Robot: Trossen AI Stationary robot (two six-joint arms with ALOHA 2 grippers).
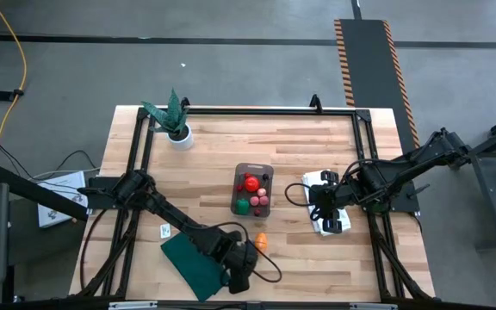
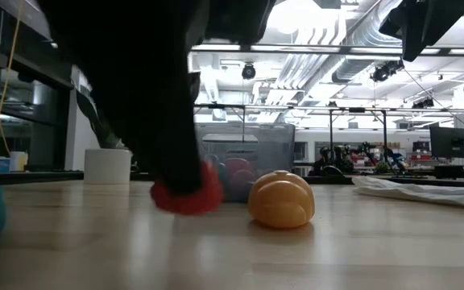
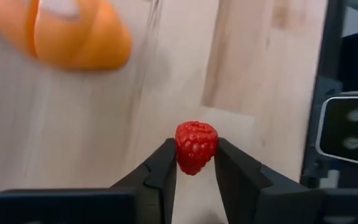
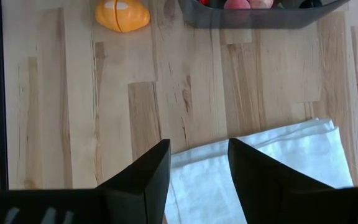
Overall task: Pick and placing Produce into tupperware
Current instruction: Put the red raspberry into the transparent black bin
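Observation:
My left gripper [image 1: 244,258] stands near the table's near edge, shut on a small red berry [image 3: 196,144] of the produce. An orange piece [image 1: 261,242] lies on the wood just beyond it. The clear tupperware [image 1: 253,189] sits at mid-table, with a red ball, a green piece and pink pieces inside. My right gripper [image 4: 197,163] hangs open at the table's right over a folded white cloth [image 4: 272,168], with nothing between its fingers. My left gripper pinches the red berry's two sides [image 3: 180,149] between its two fingers, at their free ends. The fingers [image 3: 163,171] slant down from above. In the low view the berry [image 2: 188,200] sits just above the tabletop, beside the orange piece [image 2: 282,200].
A potted spiky plant [image 1: 176,125] stands at the far left corner. A dark green cloth [image 1: 196,265] lies at the near edge beside my left gripper. A black frame [image 1: 248,110] borders the table. Bare wood lies between the tupperware and the orange piece.

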